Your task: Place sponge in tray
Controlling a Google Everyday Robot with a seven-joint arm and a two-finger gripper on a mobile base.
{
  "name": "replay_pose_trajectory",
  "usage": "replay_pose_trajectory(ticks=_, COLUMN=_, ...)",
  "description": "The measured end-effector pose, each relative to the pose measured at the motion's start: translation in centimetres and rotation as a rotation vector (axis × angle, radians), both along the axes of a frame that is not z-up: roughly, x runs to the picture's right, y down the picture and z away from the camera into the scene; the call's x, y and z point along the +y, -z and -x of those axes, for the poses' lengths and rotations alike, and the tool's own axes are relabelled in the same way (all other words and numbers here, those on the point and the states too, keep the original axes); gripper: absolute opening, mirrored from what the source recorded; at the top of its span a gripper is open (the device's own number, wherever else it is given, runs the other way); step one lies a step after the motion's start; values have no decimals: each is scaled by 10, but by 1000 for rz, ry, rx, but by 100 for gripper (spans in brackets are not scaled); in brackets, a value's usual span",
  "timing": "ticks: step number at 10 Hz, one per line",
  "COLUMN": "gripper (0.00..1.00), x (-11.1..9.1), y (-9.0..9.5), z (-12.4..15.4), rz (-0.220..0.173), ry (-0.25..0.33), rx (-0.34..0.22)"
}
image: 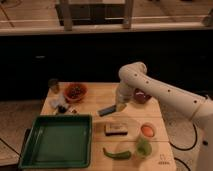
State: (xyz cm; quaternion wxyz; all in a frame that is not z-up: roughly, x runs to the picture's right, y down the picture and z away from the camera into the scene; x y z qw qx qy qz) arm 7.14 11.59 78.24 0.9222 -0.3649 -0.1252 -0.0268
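The sponge [106, 110] is a small blue-grey pad, tilted, over the middle of the wooden table. My gripper [120, 106] is at its right end and is shut on it, holding it well above the tabletop. The white arm [150, 87] reaches in from the right. The large green tray [60, 118] lies at the table's front left, down and to the left of the sponge, with nothing in it.
A cream-topped block [116, 129] lies just below the sponge. An orange item [147, 130], a green cup [143, 146] and a green pepper [117, 154] sit front right. A red bowl [75, 92], a can [53, 85] and a dark bowl [142, 96] stand at the back.
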Motion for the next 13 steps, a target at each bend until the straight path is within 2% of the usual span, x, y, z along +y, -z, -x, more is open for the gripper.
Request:
replay_pose_trajectory(ticks=3, gripper=1, x=6, y=12, z=9, rz=5, ry=7, rx=-11)
replay_pose_trajectory(ticks=6, gripper=1, x=0, y=4, z=14, rz=11, ry=10, rx=-18)
replay_pose_trajectory(ticks=10, gripper=1, x=21, y=26, z=30, rz=24, ry=38, rx=-42)
replay_pose_trajectory(ticks=13, gripper=1, x=18, y=23, z=34, rz=24, ry=36, rx=-52)
